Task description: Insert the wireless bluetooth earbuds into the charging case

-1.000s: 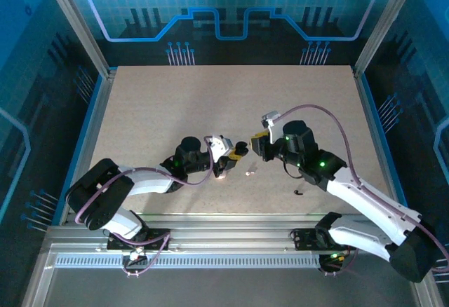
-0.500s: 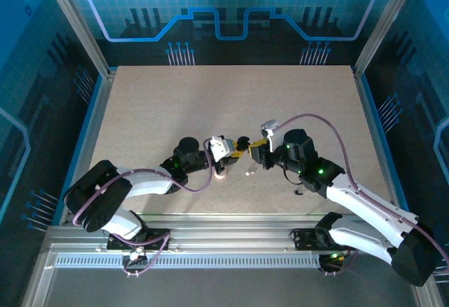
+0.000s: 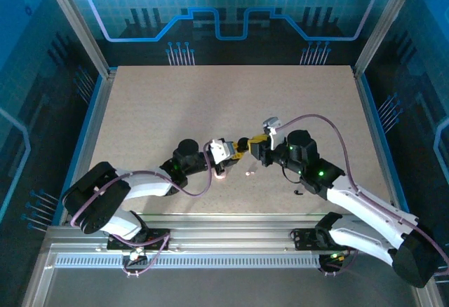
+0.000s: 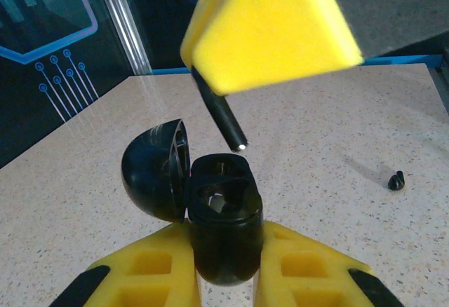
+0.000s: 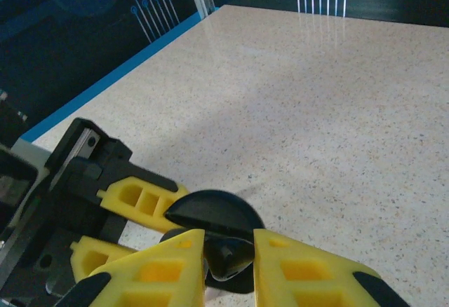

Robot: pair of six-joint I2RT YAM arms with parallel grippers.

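Note:
My left gripper (image 4: 224,231) is shut on the black charging case (image 4: 223,209), which stands upright with its lid (image 4: 153,170) swung open to the left. My right gripper (image 5: 228,242) is shut on a black earbud (image 5: 230,259). In the left wrist view that earbud's stem (image 4: 222,116) points down just above the case's open cavity, under a yellow right finger (image 4: 273,26). From above, the two grippers (image 3: 237,151) (image 3: 250,146) meet tip to tip at the table's middle. A second black earbud (image 3: 298,192) (image 4: 396,180) and a whitish earbud (image 3: 248,174) lie on the table.
A small whitish-pink piece (image 3: 221,175) lies on the speckled tabletop (image 3: 224,104) beneath the left wrist. Blue rails (image 3: 95,121) and metal posts bound the table's sides. The far half of the table is bare.
My right gripper has moved only slightly with the black earbud, close to the case. The left gripper with the case has barely shifted.

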